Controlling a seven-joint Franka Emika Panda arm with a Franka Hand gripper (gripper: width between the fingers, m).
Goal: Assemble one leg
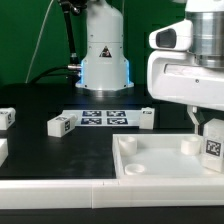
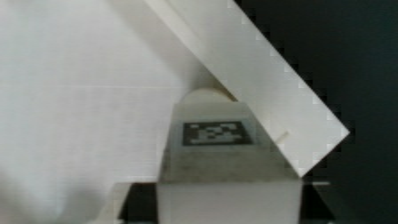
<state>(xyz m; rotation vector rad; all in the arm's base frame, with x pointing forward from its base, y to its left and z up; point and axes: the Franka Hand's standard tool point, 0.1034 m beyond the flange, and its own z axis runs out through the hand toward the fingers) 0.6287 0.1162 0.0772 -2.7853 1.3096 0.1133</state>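
My gripper (image 1: 208, 128) is shut on a leg (image 1: 213, 142), a small white block with a black-and-white tag. It holds the leg upright over the large white tray-like piece (image 1: 150, 165), at that piece's corner on the exterior view's right. In the wrist view the leg (image 2: 217, 140) sits between my dark fingers (image 2: 143, 203), tag facing the camera, and my gripper (image 2: 222, 205) closes on its sides. The tray piece's wall (image 2: 267, 70) runs diagonally behind it. I cannot tell whether the leg touches a socket.
Loose legs lie on the black table: one (image 1: 60, 125) left of the marker board (image 1: 105, 117), one (image 1: 147, 117) right of it, one (image 1: 5, 118) at the far left edge. The robot base (image 1: 104, 60) stands behind.
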